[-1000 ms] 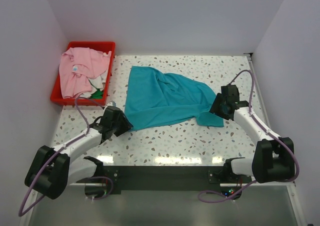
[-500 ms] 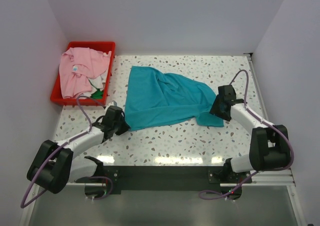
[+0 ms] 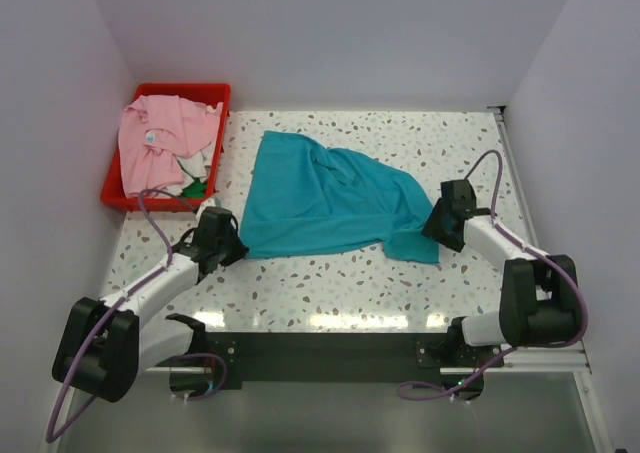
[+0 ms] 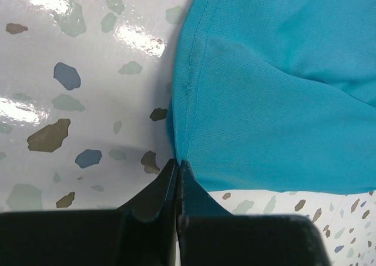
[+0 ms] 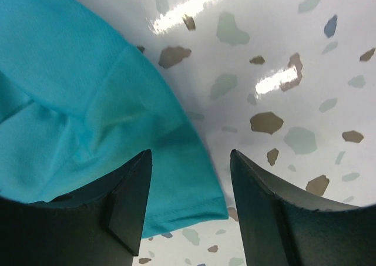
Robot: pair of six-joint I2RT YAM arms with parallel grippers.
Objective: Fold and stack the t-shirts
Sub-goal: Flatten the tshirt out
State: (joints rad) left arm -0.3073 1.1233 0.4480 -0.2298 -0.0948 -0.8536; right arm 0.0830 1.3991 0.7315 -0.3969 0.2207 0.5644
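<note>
Left gripper (image 4: 177, 162) is pinching the near-left hem corner of the teal t-shirt (image 3: 325, 198). Its two black fingers are pressing tight together, and the stitched edge is running straight into them. Over on the other side, the right gripper (image 5: 189, 160) is standing with its jaws well apart, straddling the shirt's near-right corner. The hem there is lying under and between the fingers, and from where I'm looking I can't tell whether either one is touching it.

The teal t-shirt itself is lying spread but rumpled across the middle of the speckled table (image 3: 350, 283). Wrinkles are bunching through its centre and right half, and a small flap is sticking out toward the right gripper.

The pink t-shirt (image 3: 155, 143) is sitting crumpled in the red bin (image 3: 218, 97) at the far-left corner of the table, well apart from the teal one. It is draping over the bin's left rim with its small neck label (image 3: 150, 136) facing up, and some white and green cloth (image 3: 195, 180) is peeking out beneath it.
</note>
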